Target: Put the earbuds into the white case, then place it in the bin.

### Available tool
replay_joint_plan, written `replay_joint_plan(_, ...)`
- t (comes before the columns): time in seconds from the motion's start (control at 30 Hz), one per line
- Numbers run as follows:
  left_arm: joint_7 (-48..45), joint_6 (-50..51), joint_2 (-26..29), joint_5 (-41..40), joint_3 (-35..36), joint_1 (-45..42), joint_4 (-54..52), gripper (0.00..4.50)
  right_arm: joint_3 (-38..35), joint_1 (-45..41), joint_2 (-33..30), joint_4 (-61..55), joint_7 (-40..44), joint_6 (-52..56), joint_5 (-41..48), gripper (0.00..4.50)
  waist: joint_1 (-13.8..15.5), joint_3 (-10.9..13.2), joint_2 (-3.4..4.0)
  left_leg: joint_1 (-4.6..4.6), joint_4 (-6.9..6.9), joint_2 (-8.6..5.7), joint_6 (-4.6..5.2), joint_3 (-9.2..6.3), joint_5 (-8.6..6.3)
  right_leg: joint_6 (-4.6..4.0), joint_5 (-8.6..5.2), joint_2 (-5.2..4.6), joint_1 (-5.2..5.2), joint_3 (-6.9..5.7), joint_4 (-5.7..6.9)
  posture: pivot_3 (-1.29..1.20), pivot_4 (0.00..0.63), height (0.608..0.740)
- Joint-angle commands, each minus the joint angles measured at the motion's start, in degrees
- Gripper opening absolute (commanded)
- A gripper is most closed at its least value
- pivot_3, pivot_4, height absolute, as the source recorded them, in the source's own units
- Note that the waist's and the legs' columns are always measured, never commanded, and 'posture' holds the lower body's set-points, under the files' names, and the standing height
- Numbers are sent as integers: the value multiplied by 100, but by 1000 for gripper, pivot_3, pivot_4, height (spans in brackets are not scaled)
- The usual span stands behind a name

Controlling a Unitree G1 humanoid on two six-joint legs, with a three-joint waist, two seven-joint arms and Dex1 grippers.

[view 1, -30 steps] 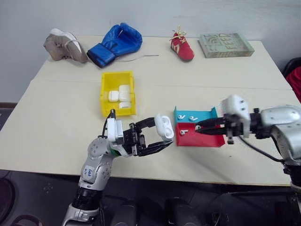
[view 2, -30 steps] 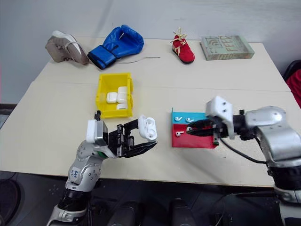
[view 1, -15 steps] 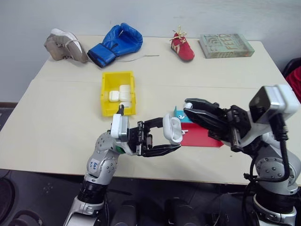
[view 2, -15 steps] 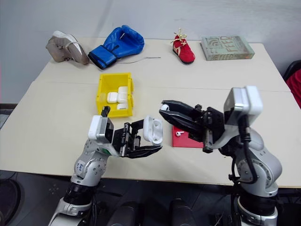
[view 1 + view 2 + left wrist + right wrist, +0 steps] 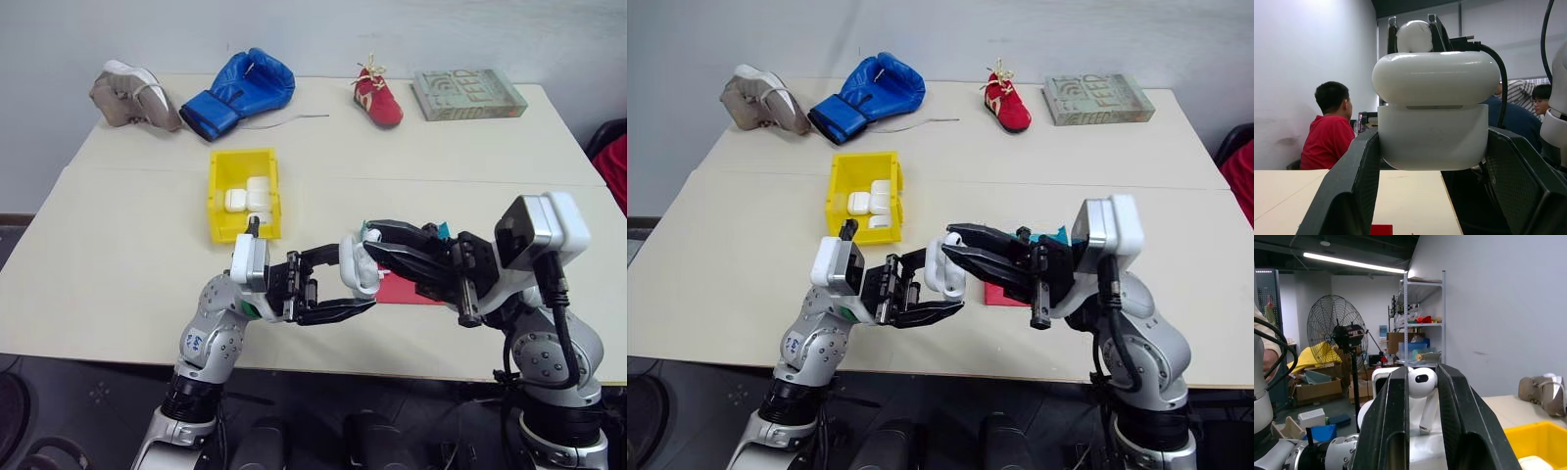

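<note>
Earbud sits pinched in the right claw, held right at the white case, which the left claw clamps above the counter. At 11 o'clock stands the yellow bin.

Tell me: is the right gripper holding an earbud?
Yes: the right gripper pinches an earbud between its fingers.

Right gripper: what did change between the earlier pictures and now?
The right gripper, shut on an earbud, lifted off the red tray and swung left to the white case. The left gripper still holds that case; the bin stayed.
</note>
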Motion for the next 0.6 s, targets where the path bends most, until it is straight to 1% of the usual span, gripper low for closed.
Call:
replay_joint_plan(0.03,41,-23,-52,-129,51,-90,-231,2778,61,37,-3,63,84,-262,-149,397,0,0,0,0,0,0,0,0,0,0,0,0,0,0,0,0,150,740)
replay_joint_plan(0.3,62,-35,-90,-131,34,-145,-241,2778,177,74,25,288,145,-544,-327,397,-1,0,0,0,0,0,0,0,0,0,0,0,0,0,-1,0,150,740)
replay_joint_plan(0.57,120,-75,-157,-118,65,-237,-213,2778,353,326,4,531,343,-860,-587,397,0,0,0,0,0,0,0,0,0,0,0,0,0,0,-1,0,150,740)
replay_joint_plan(0.6,126,-77,-160,-119,76,-248,-213,2778,392,369,-87,526,326,-719,-545,747,0,0,0,0,0,0,0,0,0,0,0,0,0,0,-2,0,150,740)
